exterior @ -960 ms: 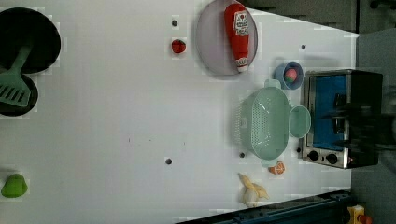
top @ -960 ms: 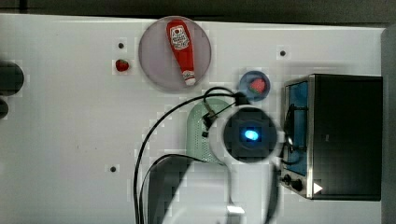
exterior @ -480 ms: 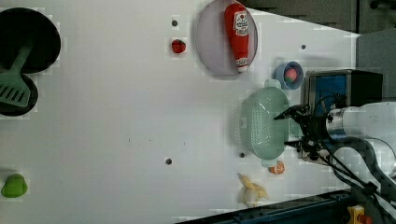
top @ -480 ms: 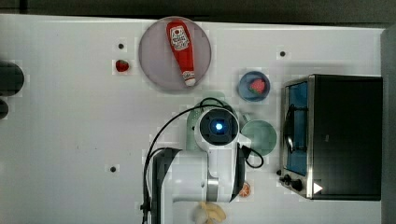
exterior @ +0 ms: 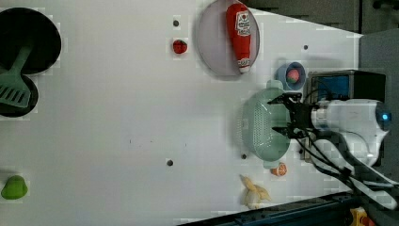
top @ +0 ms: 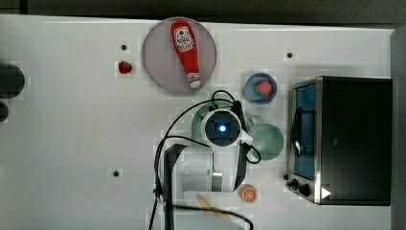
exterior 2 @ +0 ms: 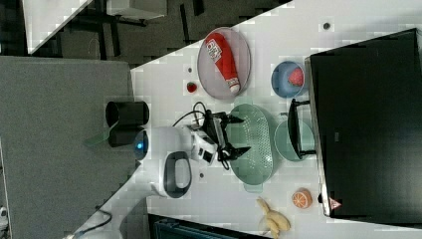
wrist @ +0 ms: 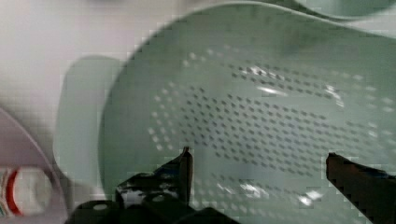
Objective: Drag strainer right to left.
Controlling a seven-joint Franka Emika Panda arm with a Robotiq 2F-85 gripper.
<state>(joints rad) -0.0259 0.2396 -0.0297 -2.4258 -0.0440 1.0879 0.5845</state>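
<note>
The strainer (exterior: 259, 127) is a pale mint-green oval colander with a grid of small holes. It rests on the white table beside the toaster oven (top: 349, 139). My gripper (exterior: 281, 116) hangs open just over its bowl, with nothing between the fingers. In the wrist view both dark fingertips (wrist: 184, 163) sit spread over the perforated strainer (wrist: 261, 107). In the right view the gripper (exterior 2: 243, 134) is above the strainer (exterior 2: 256, 149). The arm (top: 221, 128) covers most of the strainer (top: 197, 120) in the top view.
A round green mug (top: 266, 141) touches the strainer on the toaster oven's side. Nearby are a blue bowl with a strawberry (top: 261, 88), a plate with a ketchup bottle (top: 179, 52), an orange slice (top: 248, 193) and a banana (exterior: 254, 193). Bare table (top: 72, 129) spreads toward the top view's left.
The arm has come down lower above the strainer. The strainer has not moved.
</note>
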